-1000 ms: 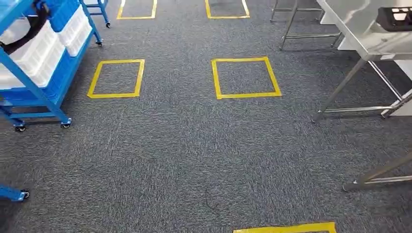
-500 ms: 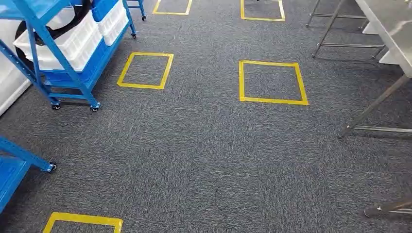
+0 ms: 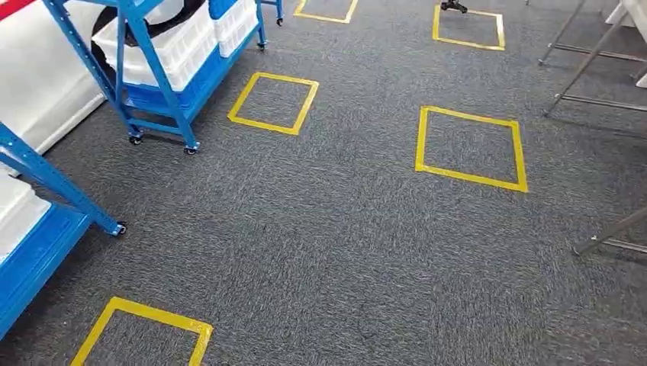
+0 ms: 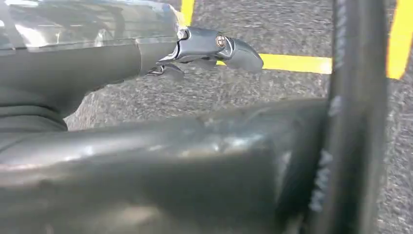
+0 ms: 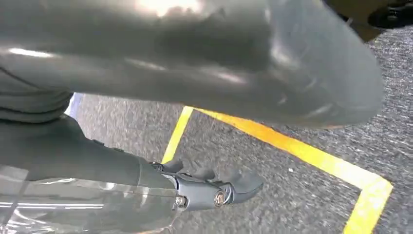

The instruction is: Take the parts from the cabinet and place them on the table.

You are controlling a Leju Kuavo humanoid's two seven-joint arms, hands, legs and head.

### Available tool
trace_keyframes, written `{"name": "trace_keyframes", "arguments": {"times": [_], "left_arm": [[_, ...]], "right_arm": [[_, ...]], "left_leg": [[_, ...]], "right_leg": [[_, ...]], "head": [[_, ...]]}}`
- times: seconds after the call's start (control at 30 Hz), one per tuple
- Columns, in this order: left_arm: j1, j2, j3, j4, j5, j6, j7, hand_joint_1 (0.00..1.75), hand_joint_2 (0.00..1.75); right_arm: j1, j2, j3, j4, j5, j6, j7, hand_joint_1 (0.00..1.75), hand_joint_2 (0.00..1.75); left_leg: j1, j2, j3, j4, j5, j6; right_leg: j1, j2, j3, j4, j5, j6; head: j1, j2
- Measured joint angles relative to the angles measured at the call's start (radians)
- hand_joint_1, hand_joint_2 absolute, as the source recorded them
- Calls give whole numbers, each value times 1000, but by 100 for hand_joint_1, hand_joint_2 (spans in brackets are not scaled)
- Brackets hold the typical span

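Cabinet point(image 3: 160, 69) runs lengthwise away up-left; left hand point(image 4: 204, 48) and right hand point(image 5: 209, 187) fingers empty, apart

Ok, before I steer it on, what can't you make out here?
- White bins on the blue rack: head view, contents hidden by their walls, rack top cut off.
- Table legs: tabletop beyond the edge.
- Left hand, right hand: wrist views, fingers mostly hidden by covers; grip unclear.

blue cabinet point(image 3: 156, 72) cut off above, table legs point(image 3: 587, 65) cropped
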Motion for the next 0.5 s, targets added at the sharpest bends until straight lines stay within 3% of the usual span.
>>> {"name": "trace_keyframes", "arguments": {"times": [0.03,0.07,0.13,0.2,0.23,0.27,0.3,0.37,0.4,0.43,0.47,0.5], "left_arm": [[0,0,0,0,-1,0,0,0,0],[-2,-1,0,0,-2,0,0,0,0],[-3,-1,2,0,-3,-1,2,0,0],[2,0,4,0,-6,-1,5,0,0],[2,0,6,0,-6,-2,8,0,0],[3,0,7,0,-6,-2,10,0,0],[0,0,8,0,-6,-2,12,0,0],[-4,3,10,0,-5,-3,13,0,0],[-3,4,11,0,-5,-3,14,0,0],[0,5,11,0,-5,-4,14,0,0],[3,6,11,1,-5,-4,14,0,0],[4,6,12,1,-5,-4,14,0,0]], "right_arm": [[2,0,0,0,3,0,0,0,0],[4,-2,0,0,5,-1,1,0,0],[0,-2,0,0,8,-2,2,0,0],[-4,-2,2,0,12,-3,4,0,0],[-5,0,4,0,16,-3,6,0,0],[-1,0,5,0,18,-3,7,0,0],[2,0,5,0,21,-3,8,0,0],[7,0,5,0,23,-3,10,0,0],[7,0,5,0,23,-3,10,0,0],[6,0,5,0,23,-3,10,0,0],[5,0,5,0,23,-3,10,0,0],[4,0,6,0,24,-3,10,0,0]], "left_leg": [[1,-13,0,2,0,-1],[-1,-23,-4,4,0,-6],[3,-45,-15,5,5,-21],[7,-69,-20,-4,12,-35],[6,-50,-20,9,5,-36],[0,5,-34,38,-19,-39],[2,33,-65,103,-60,-41],[7,53,-136,254,-132,-49],[9,56,-159,304,-145,-52],[11,60,-160,311,-138,-54],[14,65,-135,267,-105,-57],[17,75,-89,186,-63,-60]], "right_leg": [[0,38,39,-89,46,-7],[2,95,56,-137,48,-12],[5,70,55,-147,51,-11],[7,52,59,-153,56,-20],[-6,34,65,-169,65,-30],[-1,21,70,-177,66,-34],[1,4,71,-177,66,-40],[6,-29,70,-176,64,-43],[6,-43,68,-175,63,-43],[6,-56,68,-175,62,-42],[6,-69,69,-174,60,-40],[5,-81,72,-172,57,-37]], "head": [[0,0],[0,0],[0,0],[0,0],[0,0],[-1,0],[0,0],[0,0],[0,0],[0,0],[0,0],[0,0]]}}
